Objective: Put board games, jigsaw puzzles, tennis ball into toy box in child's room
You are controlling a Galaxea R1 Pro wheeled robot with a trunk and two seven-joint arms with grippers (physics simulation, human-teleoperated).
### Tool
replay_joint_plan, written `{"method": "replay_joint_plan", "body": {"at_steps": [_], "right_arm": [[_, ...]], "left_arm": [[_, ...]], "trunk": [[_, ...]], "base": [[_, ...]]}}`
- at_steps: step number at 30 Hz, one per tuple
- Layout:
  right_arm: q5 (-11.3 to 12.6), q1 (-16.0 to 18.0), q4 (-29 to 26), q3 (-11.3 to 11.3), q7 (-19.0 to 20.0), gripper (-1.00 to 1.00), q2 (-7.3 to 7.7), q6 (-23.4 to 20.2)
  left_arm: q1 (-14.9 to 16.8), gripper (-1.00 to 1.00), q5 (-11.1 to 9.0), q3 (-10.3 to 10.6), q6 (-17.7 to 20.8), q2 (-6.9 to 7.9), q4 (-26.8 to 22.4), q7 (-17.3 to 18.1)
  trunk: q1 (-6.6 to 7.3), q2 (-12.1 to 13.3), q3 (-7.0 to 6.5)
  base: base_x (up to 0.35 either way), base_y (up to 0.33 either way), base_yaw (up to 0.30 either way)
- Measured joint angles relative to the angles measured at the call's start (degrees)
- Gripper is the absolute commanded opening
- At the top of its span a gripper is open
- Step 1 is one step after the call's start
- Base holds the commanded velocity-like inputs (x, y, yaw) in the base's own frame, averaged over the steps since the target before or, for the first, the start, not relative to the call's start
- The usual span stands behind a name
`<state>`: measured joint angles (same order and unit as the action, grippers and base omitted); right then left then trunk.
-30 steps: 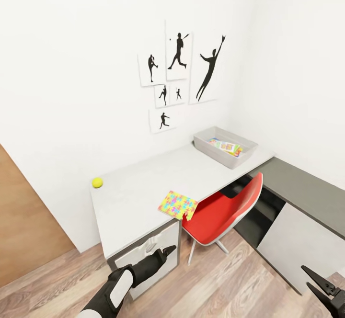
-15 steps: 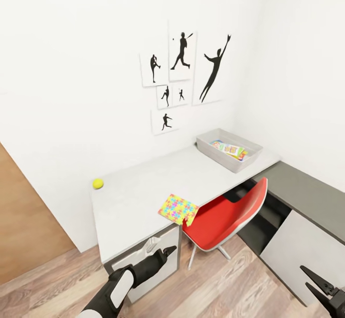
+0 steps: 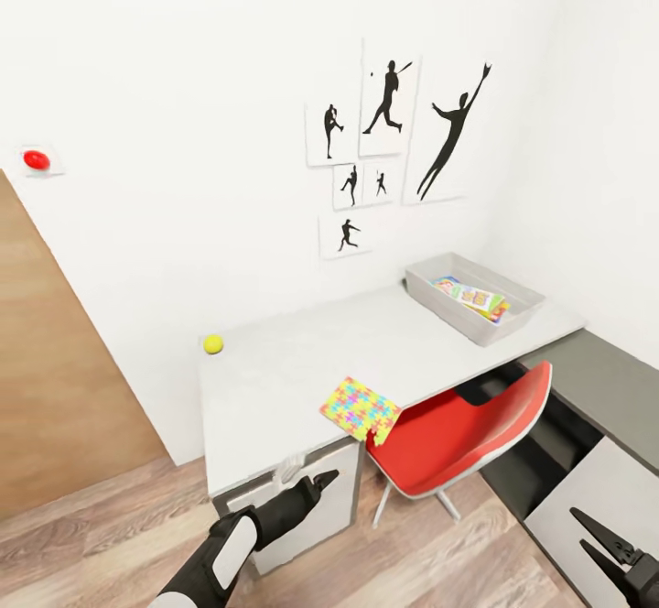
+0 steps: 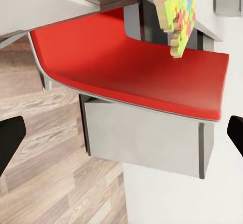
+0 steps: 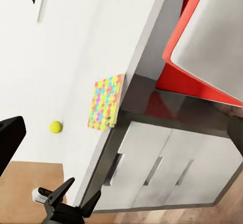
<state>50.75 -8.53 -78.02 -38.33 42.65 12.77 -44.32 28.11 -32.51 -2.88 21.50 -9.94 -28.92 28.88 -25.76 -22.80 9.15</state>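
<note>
Desk (image 3: 302, 379): pale top running along the back wall into the right corner; bare surface between the ball and the box.
Puzzle (image 3: 360, 408): flat at the desk's front edge, one corner hanging past the lip (the left wrist view shows that corner jutting down over the red seat).
Ball (image 3: 213, 343): yellow, near the desk's back-left corner, close to the wall, well apart from the puzzle; the right wrist view has it too (image 5: 56, 127).
Box (image 3: 474, 297): grey tray at the desk's far right end by the wall, with colourful flat toys inside.
Chair (image 3: 467, 429): red shell tucked partly under the desk, just beside the puzzle's overhang, standing between the floor space and the box end.
Left gripper (image 3: 320, 479): low before the drawer unit, fingers released and holding nothing (their dark tips sit wide apart at the left wrist view's edges).
Right gripper (image 3: 599, 544): at the lower right over the floor, fingers spread, empty.
Floor (image 3: 101, 535): open wood planks in front of the desk's left end.
Around: sports silhouettes (image 3: 394, 146) on the wall, a red button (image 3: 37, 159) high left, a brown panel (image 3: 55, 379) beside the desk.
</note>
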Motion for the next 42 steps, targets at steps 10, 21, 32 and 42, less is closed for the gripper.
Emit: {"method": "replay_joint_plan", "body": {"at_steps": [10,21,32,42], "right_arm": [[-0.07,0.0,0.0,0.07,-0.15,1.0,-0.14,0.18],[-0.1,0.08,0.16,1.58,-0.19,1.0,0.11,0.19],[-0.1,0.09,0.08,1.63,-0.2,1.0,0.13,0.19],[-0.1,0.09,0.08,1.67,-0.19,1.0,0.13,0.19]], "left_arm": [[0.05,1.0,0.02,0.01,-0.67,0.0,0.02,-0.01],[0.03,1.0,0.07,0.03,-4.98,-0.01,2.62,-0.03],[0.05,1.0,0.09,0.32,-5.0,-0.01,2.76,0.03],[0.06,1.0,0.1,0.4,-4.87,-0.01,2.77,0.08]], "trunk": [[0.0,0.01,0.0],[0.01,0.0,0.0],[0.02,-0.01,0.0],[0.03,-0.01,0.0]], "base": [[-0.075,-0.11,0.031],[-0.045,-0.047,0.001],[0.018,-0.093,0.0],[0.096,-0.103,0.0]]}}
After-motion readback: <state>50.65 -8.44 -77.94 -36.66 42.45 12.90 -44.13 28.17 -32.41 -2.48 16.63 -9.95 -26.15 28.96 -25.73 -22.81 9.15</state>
